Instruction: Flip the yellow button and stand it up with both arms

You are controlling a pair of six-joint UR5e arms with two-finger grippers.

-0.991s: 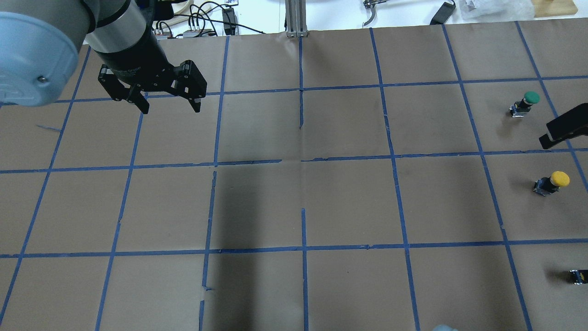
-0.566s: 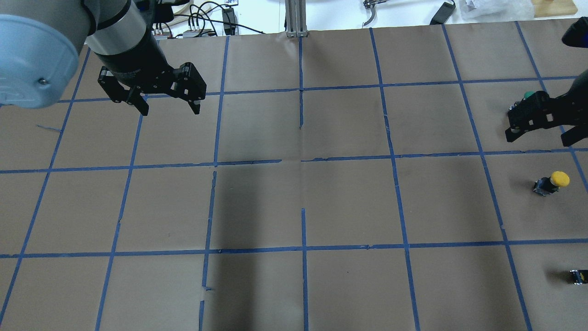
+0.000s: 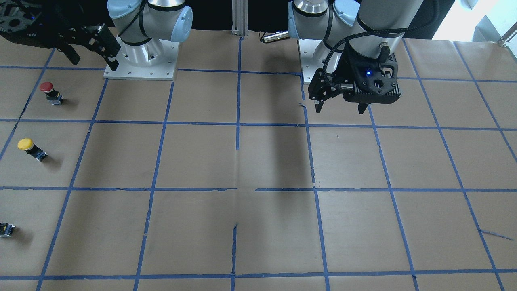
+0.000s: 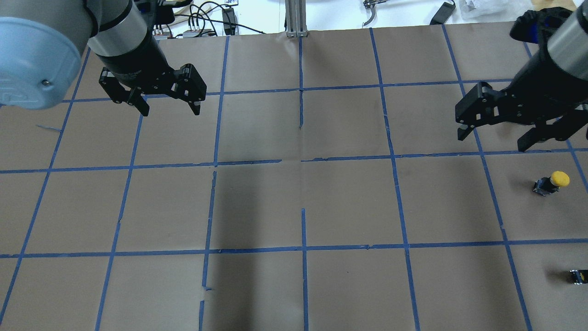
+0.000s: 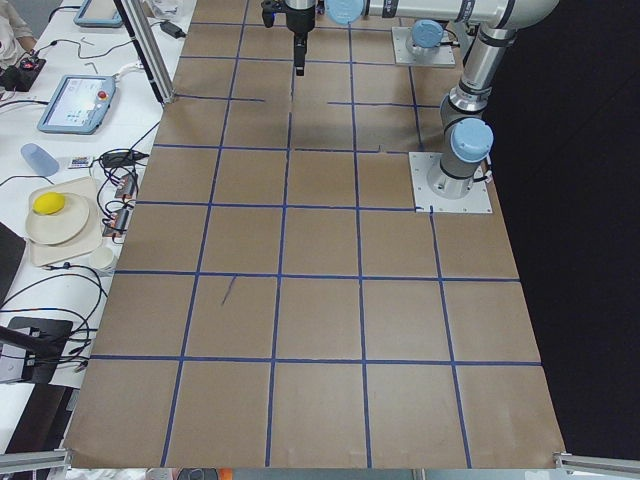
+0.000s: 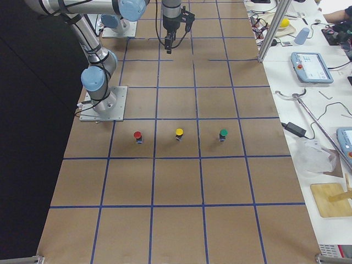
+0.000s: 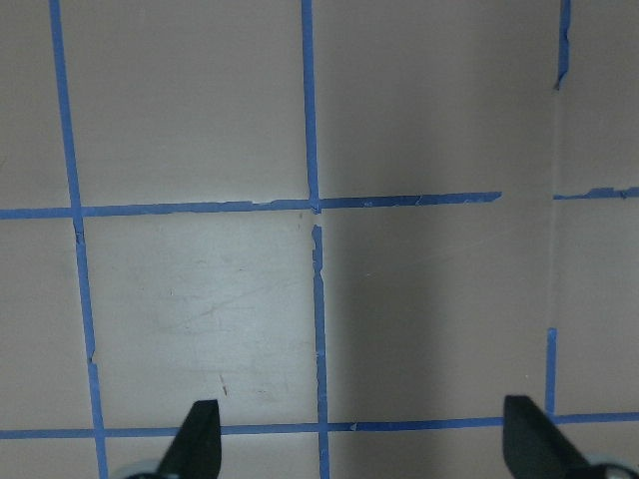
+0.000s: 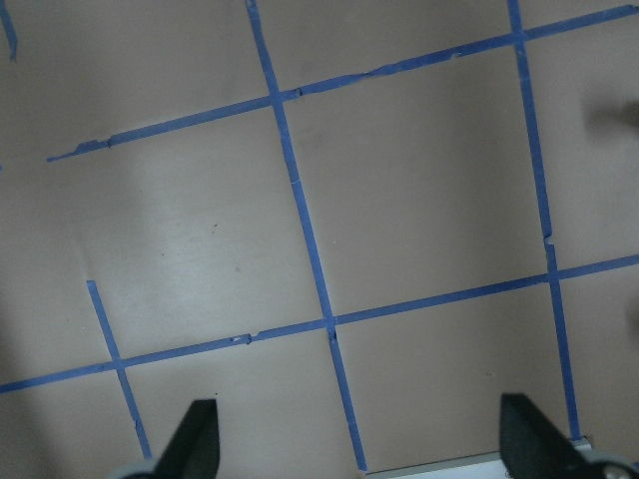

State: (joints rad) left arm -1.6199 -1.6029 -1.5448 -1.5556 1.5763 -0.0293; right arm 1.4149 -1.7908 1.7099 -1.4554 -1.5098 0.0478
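Observation:
The yellow button [image 4: 553, 181] stands on the brown paper near the table's right edge. It also shows in the front-facing view [image 3: 30, 148] and, cap up, in the exterior right view [image 6: 179, 133]. My right gripper [image 4: 492, 140] is open and empty. It hovers beyond and left of the button, apart from it, and also shows in the front-facing view [image 3: 93, 62]. My left gripper [image 4: 171, 110] is open and empty over the far left of the table [image 3: 339, 110]. Both wrist views show only taped paper between open fingertips [image 7: 200, 439] [image 8: 195, 439].
A red button [image 3: 48, 91] and a green button [image 6: 223, 133] stand either side of the yellow one. The right gripper hides the green one in the overhead view. The red button stands at the near right. An aluminium post [image 4: 296, 18] stands at the back edge.
My right gripper has come in from the right edge, moving left over the green button, which it now hides. The left gripper has barely moved. The yellow button has not moved.

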